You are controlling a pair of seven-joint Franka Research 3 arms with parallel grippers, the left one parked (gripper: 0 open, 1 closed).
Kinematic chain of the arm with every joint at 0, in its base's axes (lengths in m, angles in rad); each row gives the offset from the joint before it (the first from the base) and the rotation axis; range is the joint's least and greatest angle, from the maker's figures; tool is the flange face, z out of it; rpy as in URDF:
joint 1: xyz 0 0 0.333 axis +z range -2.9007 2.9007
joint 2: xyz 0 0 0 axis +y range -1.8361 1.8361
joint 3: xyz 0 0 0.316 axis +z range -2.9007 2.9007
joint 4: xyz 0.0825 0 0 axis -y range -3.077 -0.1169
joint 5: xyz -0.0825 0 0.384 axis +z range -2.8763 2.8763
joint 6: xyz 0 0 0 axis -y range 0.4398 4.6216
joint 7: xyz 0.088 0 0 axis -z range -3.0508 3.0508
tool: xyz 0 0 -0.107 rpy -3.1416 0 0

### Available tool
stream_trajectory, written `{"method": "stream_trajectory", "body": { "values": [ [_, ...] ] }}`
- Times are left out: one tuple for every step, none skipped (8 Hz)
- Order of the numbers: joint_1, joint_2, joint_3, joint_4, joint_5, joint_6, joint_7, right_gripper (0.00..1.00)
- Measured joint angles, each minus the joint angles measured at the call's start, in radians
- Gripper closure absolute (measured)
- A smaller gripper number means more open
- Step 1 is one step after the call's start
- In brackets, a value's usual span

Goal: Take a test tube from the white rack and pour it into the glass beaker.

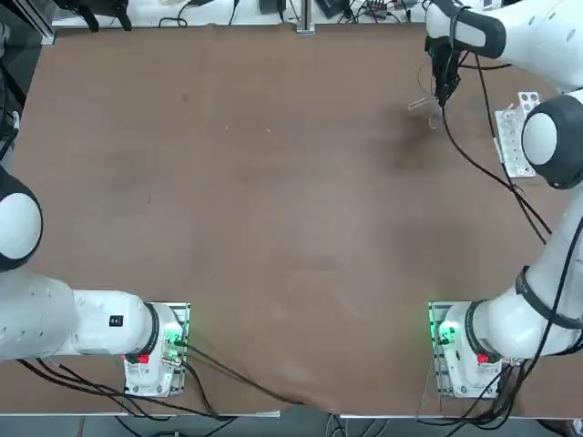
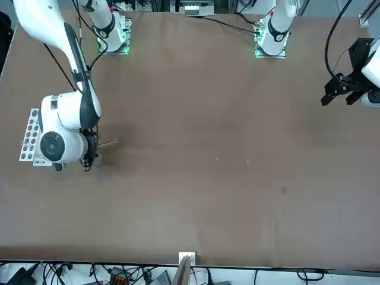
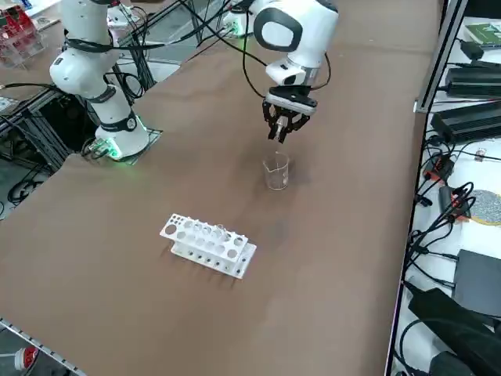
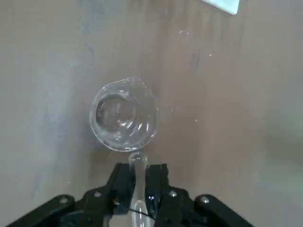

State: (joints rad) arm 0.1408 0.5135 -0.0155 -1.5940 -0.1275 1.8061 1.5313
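Note:
My right gripper hangs just above the glass beaker and is shut on a clear test tube. In the wrist view the tube's open mouth sits right at the rim of the beaker, which stands upright on the brown table. From the front the tube sticks out sideways from the gripper, strongly tilted. The white rack lies a short way from the beaker, nearer the table's right edge, also seen as the rack partly under my arm. Whether the tube or beaker holds any liquid cannot be made out.
The brown table stretches wide to the left of the beaker. A corner of the rack shows in the wrist view. Cables and equipment lie beyond the table's far edge.

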Motion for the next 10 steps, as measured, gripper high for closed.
{"method": "stream_trajectory", "body": {
  "values": [
    [-0.007, -0.004, 0.0, -0.005, 0.012, 0.003, -0.013, 0.81],
    [-0.012, -0.004, 0.0, -0.007, 0.024, 0.012, -0.018, 0.81],
    [-0.017, -0.004, 0.0, -0.01, 0.042, 0.021, -0.033, 0.81],
    [-0.023, -0.005, 0.0, -0.015, 0.062, 0.032, -0.055, 0.81],
    [-0.03, -0.008, 0.0, -0.026, 0.076, 0.046, -0.068, 0.81],
    [-0.038, -0.013, 0.0, -0.043, 0.088, 0.067, -0.078, 0.81],
    [-0.043, -0.02, 0.0, -0.066, 0.109, 0.095, -0.088, 0.81],
    [-0.049, -0.03, 0.0, -0.088, 0.128, 0.115, -0.107, 0.81],
    [-0.056, -0.037, 0.0, -0.103, 0.147, 0.125, -0.125, 0.81],
    [-0.065, -0.04, 0.0, -0.109, 0.163, 0.132, -0.141, 0.81]
  ]
}}
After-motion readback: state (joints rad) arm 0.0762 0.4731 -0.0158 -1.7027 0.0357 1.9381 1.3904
